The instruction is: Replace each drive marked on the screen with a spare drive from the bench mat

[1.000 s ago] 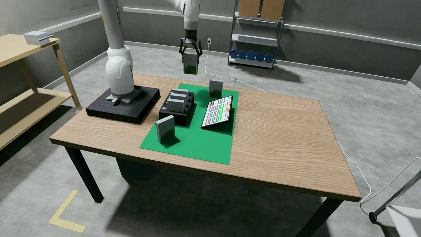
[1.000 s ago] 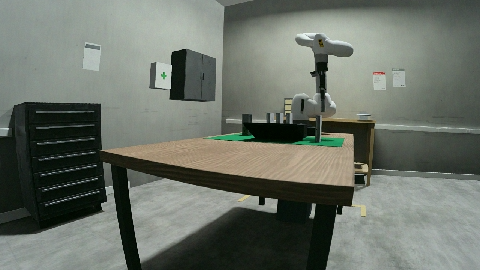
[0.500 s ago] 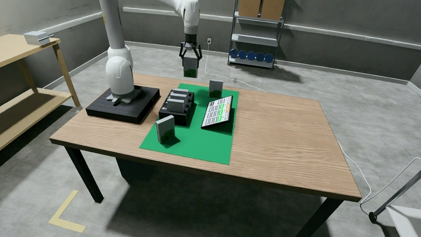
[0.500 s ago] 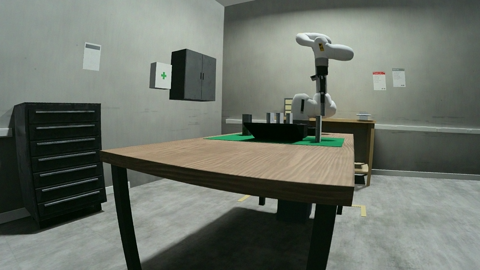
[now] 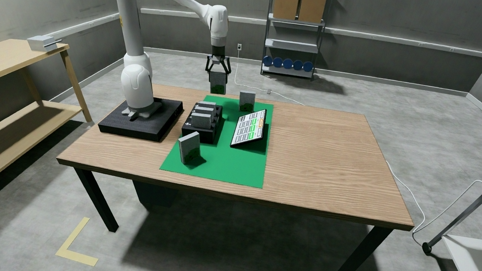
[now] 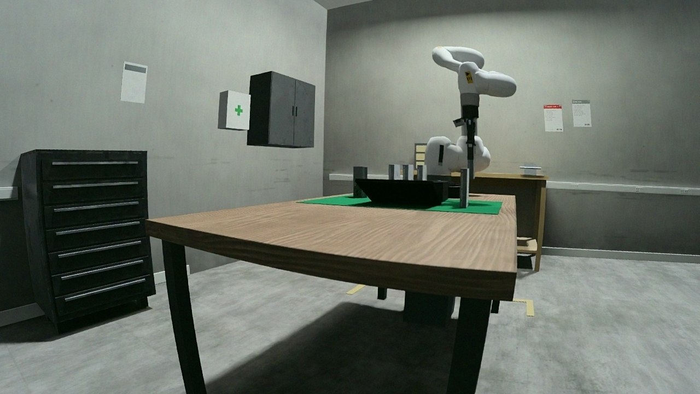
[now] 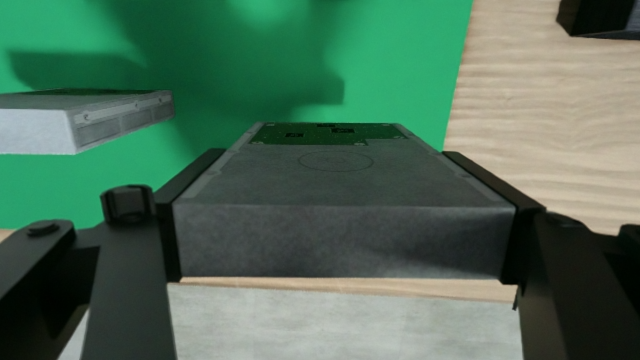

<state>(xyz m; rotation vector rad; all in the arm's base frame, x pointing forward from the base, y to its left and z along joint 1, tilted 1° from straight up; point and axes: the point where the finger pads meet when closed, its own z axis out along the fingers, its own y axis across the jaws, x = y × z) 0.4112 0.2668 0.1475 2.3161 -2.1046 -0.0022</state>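
1. My gripper (image 5: 218, 75) (image 6: 471, 164) (image 7: 333, 176) is closed on 1 hard drive (image 5: 218, 82) (image 7: 345, 182), upright above the far edge of the counter (image 5: 323, 161) (image 6: 342, 235).
2. Dock (image 5: 202, 134) on green mat (image 5: 232, 165) (image 6: 482, 207): 3 drives seated.
3. 2 other drives stand upright on the mat, 1 near the tilted screen (image 5: 250, 127).

The end effector (image 5: 218, 78) (image 6: 471, 157) (image 7: 333, 176) is lower now, and the upright drive (image 5: 218, 83) (image 6: 471, 168) (image 7: 345, 242) in its grip sits closer to table height.
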